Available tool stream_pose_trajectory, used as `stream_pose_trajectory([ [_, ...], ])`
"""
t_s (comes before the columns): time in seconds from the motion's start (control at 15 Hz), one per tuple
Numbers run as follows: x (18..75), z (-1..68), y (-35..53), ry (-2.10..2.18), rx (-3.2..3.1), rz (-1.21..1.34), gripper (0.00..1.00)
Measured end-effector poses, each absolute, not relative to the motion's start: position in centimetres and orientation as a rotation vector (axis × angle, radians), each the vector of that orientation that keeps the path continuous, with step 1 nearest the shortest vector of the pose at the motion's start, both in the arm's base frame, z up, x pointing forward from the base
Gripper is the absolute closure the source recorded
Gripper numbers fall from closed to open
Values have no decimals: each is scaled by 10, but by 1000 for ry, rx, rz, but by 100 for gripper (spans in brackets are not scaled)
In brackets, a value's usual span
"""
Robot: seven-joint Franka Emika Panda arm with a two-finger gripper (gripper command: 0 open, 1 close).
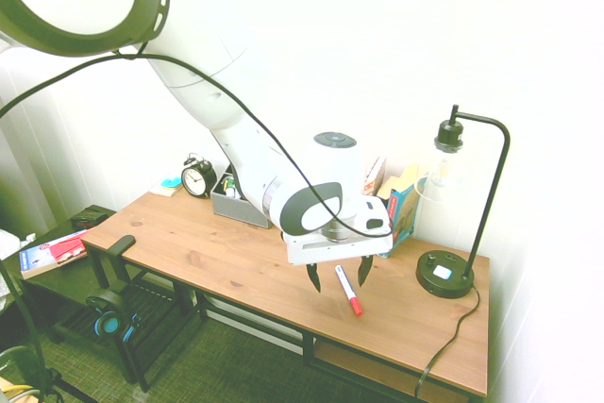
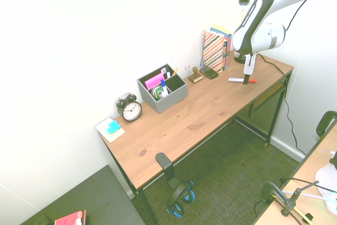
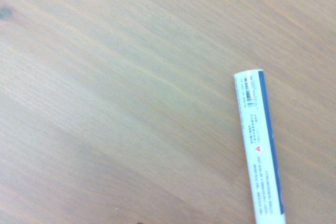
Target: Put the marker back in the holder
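Wooden desktop (image 2: 181,117) beneath me, the red-capped marker (image 1: 348,291) lying on it between my spread fingertips (image 1: 340,277) — light, stiff, probably a little slick, so I'd pinch its white barrel near the middle

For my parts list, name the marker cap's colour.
The cap is red; it shows best in the first exterior view.

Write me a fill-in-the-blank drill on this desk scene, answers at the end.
The marker lies on the desk and its cap is ____. The gripper is above the marker with its fingers ____. Beside the organizer stands a black alarm ____. The sticky notes on the white pad are ____.

Missing words: red; open; clock; blue.
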State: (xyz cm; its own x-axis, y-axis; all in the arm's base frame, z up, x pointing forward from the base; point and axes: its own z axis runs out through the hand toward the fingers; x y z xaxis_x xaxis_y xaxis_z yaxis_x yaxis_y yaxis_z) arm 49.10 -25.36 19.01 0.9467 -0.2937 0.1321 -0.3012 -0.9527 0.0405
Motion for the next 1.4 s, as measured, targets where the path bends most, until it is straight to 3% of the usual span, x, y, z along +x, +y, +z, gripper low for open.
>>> stream_pose_trajectory([
  [1.4, 497, 162, -271, -500, 3020, 99, 100],
])
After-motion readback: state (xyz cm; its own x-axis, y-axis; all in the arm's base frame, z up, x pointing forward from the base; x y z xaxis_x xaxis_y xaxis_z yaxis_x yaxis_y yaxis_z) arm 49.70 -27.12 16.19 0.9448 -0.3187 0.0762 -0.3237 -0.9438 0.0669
